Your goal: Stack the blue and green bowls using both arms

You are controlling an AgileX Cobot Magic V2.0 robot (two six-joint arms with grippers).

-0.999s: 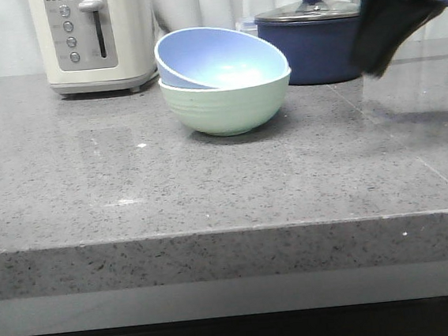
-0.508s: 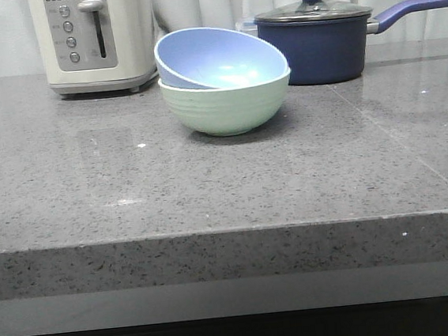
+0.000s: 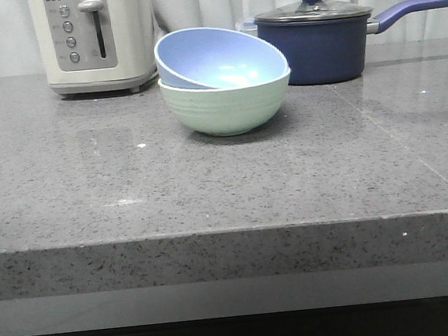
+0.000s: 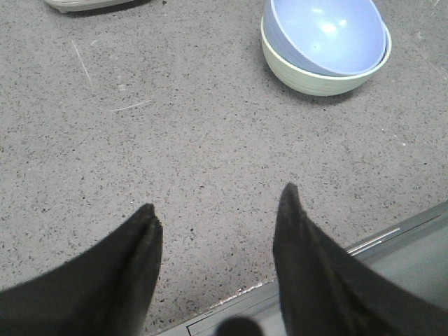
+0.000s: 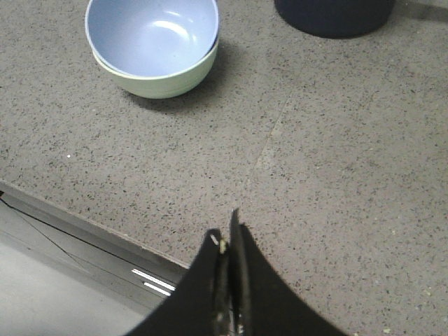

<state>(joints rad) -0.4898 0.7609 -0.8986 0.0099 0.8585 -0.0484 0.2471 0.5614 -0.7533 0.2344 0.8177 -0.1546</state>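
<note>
Bowls are sitting nested at upper centre of the front view, the blue bowl (image 3: 217, 57) lying tilted inside the green bowl (image 3: 227, 104), its rim riding high at the left. Both claws are hanging well clear near the counter (image 3: 210, 193) edge, the left gripper (image 4: 218, 213) spread open and empty, the right gripper (image 5: 229, 238) pinched closed on nothing. Being crooked, the blue one is risking a rock or slide-out if anything is bumping it.
</note>
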